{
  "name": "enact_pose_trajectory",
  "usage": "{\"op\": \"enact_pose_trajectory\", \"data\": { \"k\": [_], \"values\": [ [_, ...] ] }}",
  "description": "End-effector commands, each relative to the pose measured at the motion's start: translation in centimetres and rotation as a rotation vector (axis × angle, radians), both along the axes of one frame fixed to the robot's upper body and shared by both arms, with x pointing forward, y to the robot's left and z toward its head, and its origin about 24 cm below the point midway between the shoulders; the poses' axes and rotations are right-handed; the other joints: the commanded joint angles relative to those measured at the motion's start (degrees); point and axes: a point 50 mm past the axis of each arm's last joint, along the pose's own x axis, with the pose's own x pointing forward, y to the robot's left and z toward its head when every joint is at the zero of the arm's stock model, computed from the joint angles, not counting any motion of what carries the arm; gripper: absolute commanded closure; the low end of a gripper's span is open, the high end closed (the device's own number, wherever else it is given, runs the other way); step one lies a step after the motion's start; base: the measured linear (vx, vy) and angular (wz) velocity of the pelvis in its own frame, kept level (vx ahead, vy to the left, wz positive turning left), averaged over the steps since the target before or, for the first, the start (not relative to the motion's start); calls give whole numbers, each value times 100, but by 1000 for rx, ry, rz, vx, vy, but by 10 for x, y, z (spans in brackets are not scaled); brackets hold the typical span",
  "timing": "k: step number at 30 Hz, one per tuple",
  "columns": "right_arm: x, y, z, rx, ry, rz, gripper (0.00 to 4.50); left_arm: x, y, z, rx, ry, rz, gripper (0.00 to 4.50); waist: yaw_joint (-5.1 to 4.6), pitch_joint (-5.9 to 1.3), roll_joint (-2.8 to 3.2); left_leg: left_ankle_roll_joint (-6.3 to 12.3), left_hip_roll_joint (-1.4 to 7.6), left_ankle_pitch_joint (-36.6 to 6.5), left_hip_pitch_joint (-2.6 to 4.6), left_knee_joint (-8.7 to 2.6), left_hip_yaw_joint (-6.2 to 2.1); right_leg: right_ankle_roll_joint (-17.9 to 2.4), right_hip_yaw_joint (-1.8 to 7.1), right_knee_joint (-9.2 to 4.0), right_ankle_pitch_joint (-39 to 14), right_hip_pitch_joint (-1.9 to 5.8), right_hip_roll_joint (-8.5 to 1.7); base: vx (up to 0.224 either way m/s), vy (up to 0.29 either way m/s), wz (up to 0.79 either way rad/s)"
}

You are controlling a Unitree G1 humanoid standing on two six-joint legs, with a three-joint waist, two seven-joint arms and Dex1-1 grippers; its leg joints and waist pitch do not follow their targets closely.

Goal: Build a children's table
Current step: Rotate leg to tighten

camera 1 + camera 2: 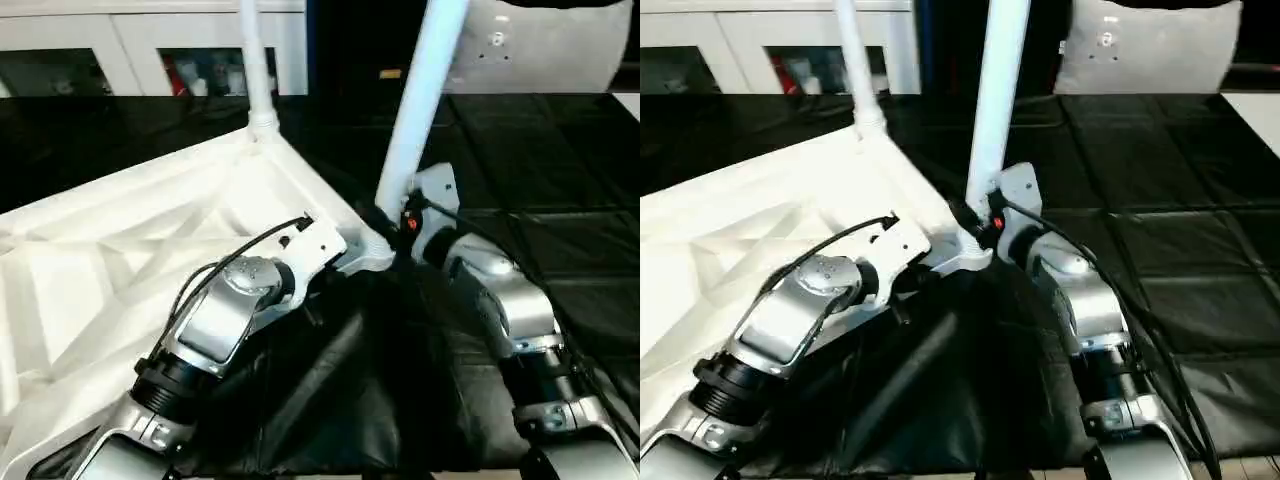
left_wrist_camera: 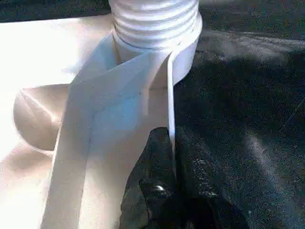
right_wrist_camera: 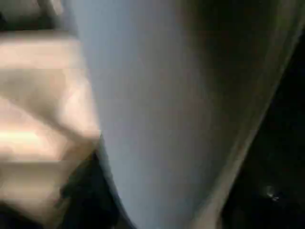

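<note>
On the black-covered work surface [image 1: 560,170] the children's table lies upside down, its table top [image 1: 120,260] to the left with the ribbed underside facing up. Two legs stand in corner sockets: the far leg [image 1: 256,60] upright in the far socket, and the near leg [image 1: 420,100] leaning slightly at the near right corner socket [image 2: 155,28], whose threaded collar shows in the left wrist view. The near leg is judged not yet fully seated; two legs at most are fitted, and the remaining legs are still to be placed. The left gripper [image 2: 174,186] is clenched on the thin rim of the top just below that socket, steadying it. The right gripper [image 1: 405,222] sits at the base of the near leg; whether its fingers grasp or have released the tube cannot be told. No containers appear among the things on the surface.
</note>
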Motion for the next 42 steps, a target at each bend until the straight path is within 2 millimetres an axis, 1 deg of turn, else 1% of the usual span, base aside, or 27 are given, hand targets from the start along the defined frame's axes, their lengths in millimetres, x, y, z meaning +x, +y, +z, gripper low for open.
{"op": "enact_pose_trajectory", "data": {
  "k": [1,2,3,5,6,9,11,12,14,15,17,18,20,21,22,24,26,27,28,30,32,33,36,37,39,40,42],
  "values": [
    [-11,-13,-33,-42,140,-31,166,6,8,3,21,-58,0,450,33,-329,-13,220,308,-1216,44,-373,-138,-1233,246,-394,-1165,226,-357,0,0,0],
    [-12,-14,-33,-37,128,-23,144,6,9,3,22,-65,-15,450,35,-331,-5,294,300,-1052,37,-355,-124,-1300,243,-369,-858,229,-348,0,0,0],
    [-14,-16,-32,-32,116,-14,144,7,10,3,24,-68,-25,450,55,-345,2,358,303,-933,47,-332,-113,-1366,240,-351,-622,237,-355,0,0,0],
    [-16,-18,-31,-27,107,-4,135,8,12,1,28,-62,-27,450,74,-355,-1,453,300,-772,41,-312,-105,-1455,234,-323,-368,261,-355,0,0,0],
    [-18,-21,-30,-22,97,1,108,9,14,0,33,-60,-28,450,80,-360,0,495,301,-720,26,-306,-108,-1504,230,-305,-279,280,-362,0,0,0],
    [-25,-31,-27,-11,69,15,95,12,19,-1,41,-61,-40,450,104,-353,-8,548,301,-776,25,-301,-108,-1496,226,-324,-450,288,-370,0,0,0],
    [-29,-38,-24,-3,46,31,73,13,21,-2,43,-62,-68,450,115,-354,-5,537,295,-843,40,-298,-107,-1454,224,-338,-599,285,-364,0,0,0],
    [-31,-41,-22,2,38,38,63,13,22,-2,44,-60,-82,450,119,-356,-6,531,302,-851,28,-301,-114,-1449,224,-329,-608,297,-370,0,0,0],
    [-32,-45,-20,9,28,44,47,13,22,-3,47,-61,-105,450,100,-362,-9,541,296,-836,31,-296,-115,-1455,218,-324,-611,295,-363,0,0,0],
    [-35,-50,-16,13,4,63,47,12,23,-4,47,-52,-141,450,96,-364,-2,568,295,-807,31,-288,-117,-1484,214,-324,-572,294,-365,0,0,0],
    [-36,-51,-15,13,-4,71,22,11,23,-5,48,-47,-148,450,97,-379,10,621,306,-682,36,-272,-117,-1556,213,-285,-340,297,-366,0,0,0],
    [-39,-60,-7,10,-32,115,22,8,25,-6,56,-46,-233,450,99,-389,-5,678,299,-606,38,-256,-111,-1607,210,-272,-188,305,-361,0,0,0],
    [-41,-65,-1,7,-50,158,5,6,26,-8,60,-42,-303,450,121,-400,-1,765,299,-549,39,-243,-113,-1621,213,-258,-56,319,-363,0,0,0],
    [-42,-66,4,1,-61,209,5,5,29,-10,67,-18,-322,450,136,-412,3,843,299,-447,48,-223,-103,-1683,212,-217,200,315,-352,0,0,0],
    [-42,-66,4,1,-61,209,5,5,29,-10,67,-18,-322,450,147,-408,6,860,306,-442,48,-222,-104,-1704,212,-213,230,315,-358,0,0,0],
    [-47,-65,9,-19,-52,315,5,2,31,-12,89,-6,-408,450,175,-406,10,918,308,-475,49,-214,-104,-1727,202,-212,164,314,-364,0,0,0],
    [-48,-64,11,-33,-42,373,5,1,33,-13,103,-2,-460,450,183,-401,13,905,320,-550,59,-223,-108,-1722,198,-225,24,308,-367,0,0,0],
    [-48,-63,11,-53,-35,409,5,0,33,-14,110,5,-494,450,196,-401,21,842,335,-591,67,-224,-105,-1734,199,-218,-76,302,-368,0,0,0],
    [-48,-62,12,-66,-30,433,5,-1,34,-14,115,8,-513,450,204,-402,26,830,335,-606,69,-218,-106,-1748,197,-216,-83,297,-367,0,0,0],
    [-48,-59,11,-126,-17,510,5,-3,34,-14,132,13,-589,450,227,-403,1,789,338,-611,76,-210,-101,-1765,198,-204,-85,292,-362,0,0,0],
    [-48,-56,10,-159,-5,553,5,-4,33,-13,132,15,-639,450,279,-404,16,707,351,-712,95,-205,-88,-1757,215,-206,-219,274,-386,0,0,0],
    [-47,-55,9,-172,10,580,5,-6,32,-12,132,23,-660,450,299,-404,-5,678,352,-721,95,-207,-83,-1758,217,-200,-229,272,-385,0,0,0],
    [-48,-52,7,-176,37,630,5,-7,31,-12,144,24,-692,450,328,-401,8,654,357,-736,79,-202,-88,-1755,221,-185,-248,271,-393,0,0,0],
    [-47,-51,6,-180,44,641,21,-7,30,-12,150,23,-703,450,339,-404,-20,646,355,-776,78,-201,-89,-1746,220,-187,-309,273,-396,0,0,0],
    [-45,-49,3,-189,56,650,32,-8,29,-13,152,24,-724,450,340,-393,-13,582,351,-899,71,-208,-95,-1704,221,-213,-579,266,-408,0,0,0],
    [-45,-49,2,-184,70,660,42,-8,28,-13,152,22,-734,450,335,-393,-30,566,348,-904,66,-207,-95,-1683,221,-216,-630,269,-407,0,0,0],
    [-45,-48,1,-182,83,674,63,-9,27,-13,148,23,-744,450,339,-396,-25,546,349,-901,65,-209,-102,-1643,221,-217,-715,271,-410,0,0,0]
  ]
}}
